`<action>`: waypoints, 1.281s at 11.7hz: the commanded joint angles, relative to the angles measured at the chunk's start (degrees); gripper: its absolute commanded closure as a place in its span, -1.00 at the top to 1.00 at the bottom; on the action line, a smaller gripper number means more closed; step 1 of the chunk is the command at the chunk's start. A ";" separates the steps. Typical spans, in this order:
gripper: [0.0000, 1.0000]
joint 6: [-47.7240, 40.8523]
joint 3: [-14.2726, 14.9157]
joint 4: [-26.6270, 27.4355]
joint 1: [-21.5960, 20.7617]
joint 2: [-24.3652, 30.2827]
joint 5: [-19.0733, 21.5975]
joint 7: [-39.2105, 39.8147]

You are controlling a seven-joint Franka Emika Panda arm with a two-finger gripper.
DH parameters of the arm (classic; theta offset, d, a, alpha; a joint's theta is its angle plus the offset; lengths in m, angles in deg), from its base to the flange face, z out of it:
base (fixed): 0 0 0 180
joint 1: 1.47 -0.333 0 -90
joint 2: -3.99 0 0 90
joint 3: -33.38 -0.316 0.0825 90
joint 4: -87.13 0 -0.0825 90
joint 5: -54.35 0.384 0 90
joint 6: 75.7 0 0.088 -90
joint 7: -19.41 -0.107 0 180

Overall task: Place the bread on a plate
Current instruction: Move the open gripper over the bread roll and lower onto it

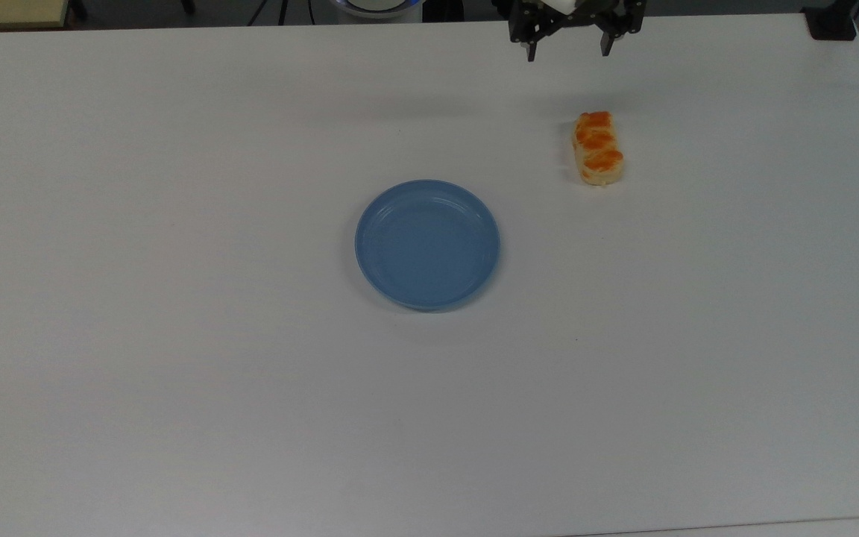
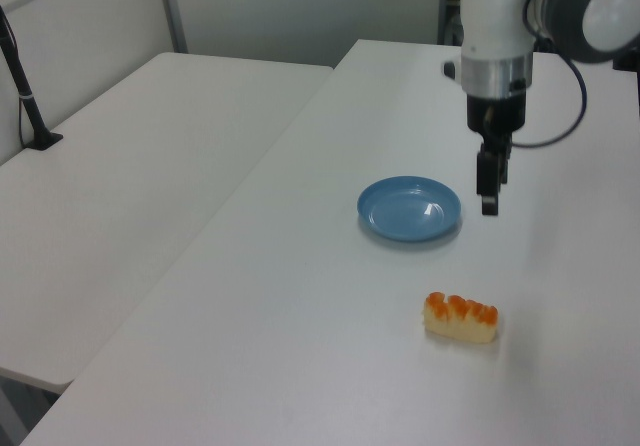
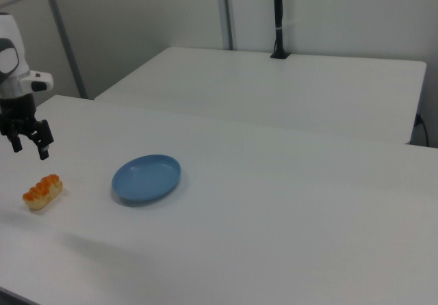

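I had the end effector (image 1: 569,51) at the top edge of the top view, fingers spread wide and holding nothing, hanging above the white counter (image 1: 176,373). The small oblong pale-yellow bread with orange-brown glazed bumps (image 1: 598,148) lay just below it toward the frame's right, its long axis running roughly top to bottom. It sat well apart from the round light-blue plastic plate (image 1: 427,244) at centre, so I judged a short descent onto the loaf came next.

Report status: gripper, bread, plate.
Gripper open, in the air short of the bread. Bread flat on the table, untouched. Plate bare, apart from the bread. Nothing lies between them.
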 commanded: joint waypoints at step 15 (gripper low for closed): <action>1.00 18.48 -3.01 1.10 -6.98 -17.82 -17.97 -20.42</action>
